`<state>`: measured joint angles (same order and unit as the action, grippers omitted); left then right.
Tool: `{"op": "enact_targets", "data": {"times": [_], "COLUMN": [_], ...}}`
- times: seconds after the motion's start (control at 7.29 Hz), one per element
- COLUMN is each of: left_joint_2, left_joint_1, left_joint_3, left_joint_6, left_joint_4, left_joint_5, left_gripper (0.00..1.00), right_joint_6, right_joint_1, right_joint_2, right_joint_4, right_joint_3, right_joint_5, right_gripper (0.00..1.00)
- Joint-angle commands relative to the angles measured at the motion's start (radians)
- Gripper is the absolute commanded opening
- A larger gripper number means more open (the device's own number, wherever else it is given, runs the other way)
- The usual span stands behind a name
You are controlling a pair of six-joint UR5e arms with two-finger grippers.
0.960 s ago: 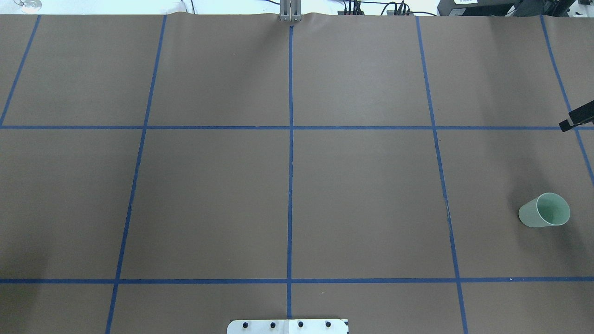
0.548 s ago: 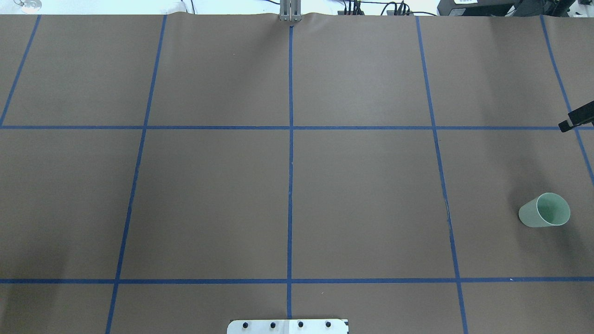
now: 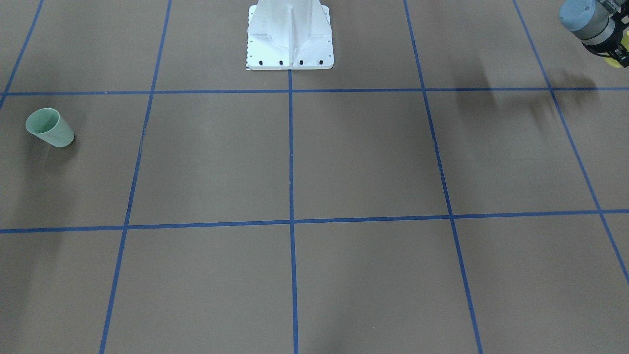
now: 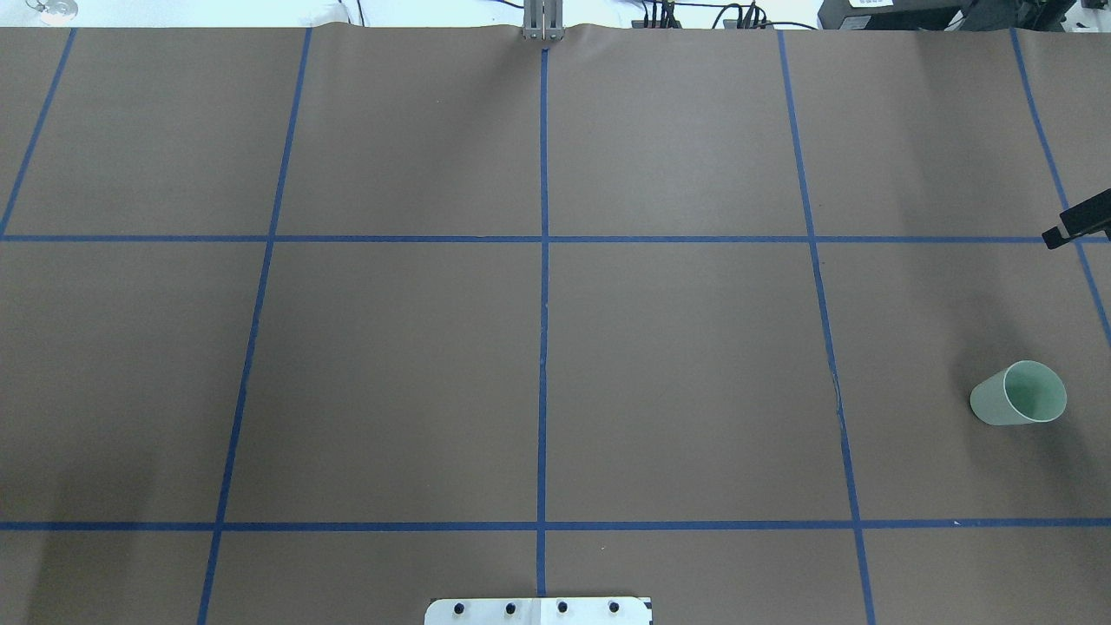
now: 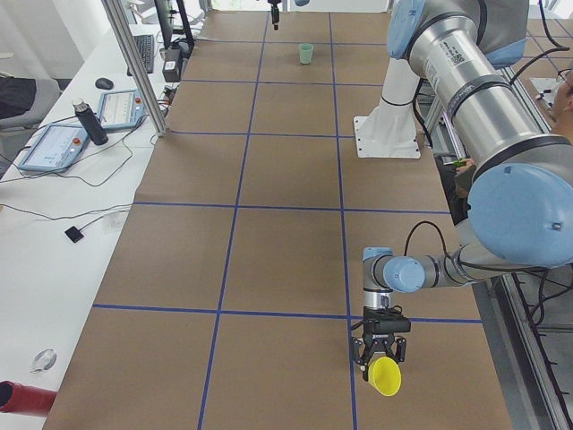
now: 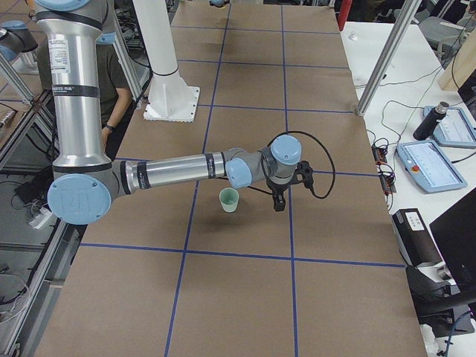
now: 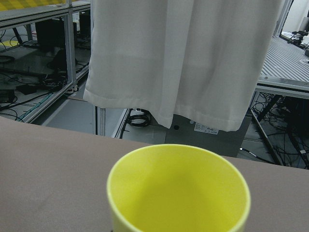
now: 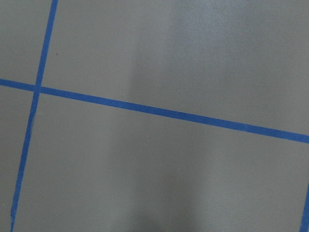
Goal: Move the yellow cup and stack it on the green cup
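The yellow cup (image 7: 178, 191) fills the bottom of the left wrist view, mouth toward the camera. My left gripper (image 5: 380, 358) is shut on the yellow cup (image 5: 387, 377) near the table's left end, and only a yellow sliver (image 3: 620, 61) shows under the wrist in the front view. The green cup (image 4: 1019, 394) stands upright far to the right (image 3: 49, 128). My right gripper (image 6: 278, 204) hovers just beyond the green cup (image 6: 229, 199), apart from it. Overhead, only a dark tip of the right gripper (image 4: 1076, 223) shows. I cannot tell whether it is open or shut.
Brown paper with blue tape lines (image 4: 543, 347) covers the table. The white robot base (image 3: 290, 37) stands at the middle of the robot's side. A side desk with tablets (image 5: 63, 143) and aluminium posts (image 6: 387, 52) border the far edge. A person (image 6: 113, 78) sits behind the right arm.
The dark tip of the right gripper has shifted very slightly at the right edge of the overhead view. The green cup has stayed put.
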<state>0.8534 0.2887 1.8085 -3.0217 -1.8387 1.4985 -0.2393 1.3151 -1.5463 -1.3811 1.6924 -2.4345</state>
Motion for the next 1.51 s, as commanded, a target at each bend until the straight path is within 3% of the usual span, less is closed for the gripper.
{"op": "enact_targets", "data": {"times": [0.0, 0.14, 0.41, 1.37], "left_joint_2": [0.164, 0.29, 0.325, 0.741], "left_joint_1": [0.25, 0.359, 0.366, 0.368], "left_joint_3": [0.002, -0.012, -0.046, -0.04], "left_joint_6": [0.253, 0.403, 0.478, 1.16], "left_joint_4": [0.068, 0.113, 0.136, 0.162], "left_joint_5": [-0.122, -0.226, -0.254, -0.518], "left_gripper": [0.55, 0.56, 0.56, 0.61], "right_joint_6": [0.0, 0.0, 0.0, -0.006], "right_joint_1": [-0.002, -0.004, -0.007, -0.028], "right_joint_2": [0.0, 0.0, 0.003, 0.031], "right_joint_4": [-0.001, -0.001, -0.001, 0.008], "right_joint_3": [-0.004, -0.007, -0.025, -0.013], "right_joint_5": [0.0, 0.0, 0.0, 0.002], "right_gripper": [1.0, 1.0, 1.0, 1.0]}}
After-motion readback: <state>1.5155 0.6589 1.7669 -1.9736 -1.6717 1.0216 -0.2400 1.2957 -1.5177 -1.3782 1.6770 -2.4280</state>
